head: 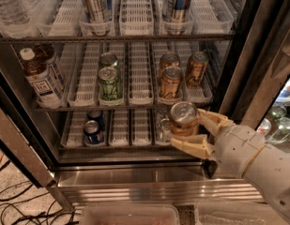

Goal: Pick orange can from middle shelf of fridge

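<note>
In front of the fridge [135, 184], low on its right side, the gripper [187, 129] is clamping the orange can [183, 115] between its two tan fingers [211, 122]. One finger is pressing on the can's right side and the other is cupping it from below and in front. The can is sitting upright in that grip with its silver top facing the camera. It is hanging lower in the view than the middle shelf [140, 103] and overlapping the front of the rack beneath. The arm [257, 161] is reaching in from the lower right corner, its pale rounded forearm slanting up and leftward to the wrist just behind the fingers. On the middle shelf three more orange cans [170, 82] are standing in the two right-hand lanes, two green cans [110, 82] are lining up one behind the other further left, and a labelled bottle [40, 76] is standing at the far left. Below, blue cans [92, 129] are resting in a left lane; above, tall slim cans [95, 3] are standing in the top rack.
</note>
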Robot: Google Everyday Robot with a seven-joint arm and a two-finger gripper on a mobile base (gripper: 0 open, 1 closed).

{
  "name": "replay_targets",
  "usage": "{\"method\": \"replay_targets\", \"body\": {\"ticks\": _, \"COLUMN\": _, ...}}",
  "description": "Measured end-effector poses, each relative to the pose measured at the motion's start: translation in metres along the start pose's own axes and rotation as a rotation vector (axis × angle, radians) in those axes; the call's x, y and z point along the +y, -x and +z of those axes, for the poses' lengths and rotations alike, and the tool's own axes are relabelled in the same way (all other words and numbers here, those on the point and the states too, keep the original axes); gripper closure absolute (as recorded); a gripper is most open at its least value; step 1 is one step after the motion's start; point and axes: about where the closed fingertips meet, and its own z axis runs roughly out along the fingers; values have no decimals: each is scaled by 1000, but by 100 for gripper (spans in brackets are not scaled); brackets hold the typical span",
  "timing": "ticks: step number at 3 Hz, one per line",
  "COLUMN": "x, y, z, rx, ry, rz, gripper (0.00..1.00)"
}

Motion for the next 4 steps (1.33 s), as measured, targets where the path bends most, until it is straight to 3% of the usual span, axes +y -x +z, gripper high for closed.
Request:
{"method": "replay_targets", "body": {"ticks": 1, "x": 24, "y": 32, "z": 9, "rx": -1, "ry": 115, "rz": 4, "gripper": 100}}
{"method": "replay_targets", "body": {"ticks": 2, "x": 6, "y": 46, "z": 20, "rx": 39, "ry": 241, "rz": 59, "gripper": 100}}
{"method": "replay_targets", "body": {"ticks": 3, "x": 16, "y": 49, "z": 40, "rx": 62, "ry": 430, "rz": 151, "gripper": 100}}
{"method": "replay_targets", "body": {"ticks": 4, "x": 68, "y": 70, "z": 56, "rx": 15, "ry": 620, "rz": 232, "gripper": 100}}
